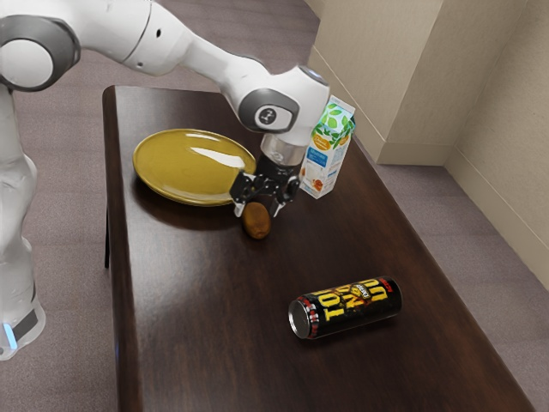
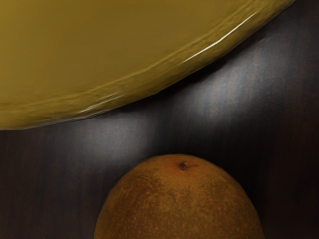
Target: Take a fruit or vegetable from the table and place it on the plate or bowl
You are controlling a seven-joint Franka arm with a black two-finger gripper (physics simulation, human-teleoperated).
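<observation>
The kiwi (image 1: 256, 221) rests on the bench (image 1: 214, 326), just below the open fingers; the plate (image 1: 184, 163) lies just beside, toward the exterior view's left.

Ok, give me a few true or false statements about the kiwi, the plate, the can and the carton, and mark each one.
1. The kiwi lies on the plate. False: it is off the plate, beside its rim, under the gripper.
2. The can lies on its side on the table. True.
3. The carton has tipped over. False: it stands upright.
4. The plate is yellow and has nothing on it. True.
</observation>
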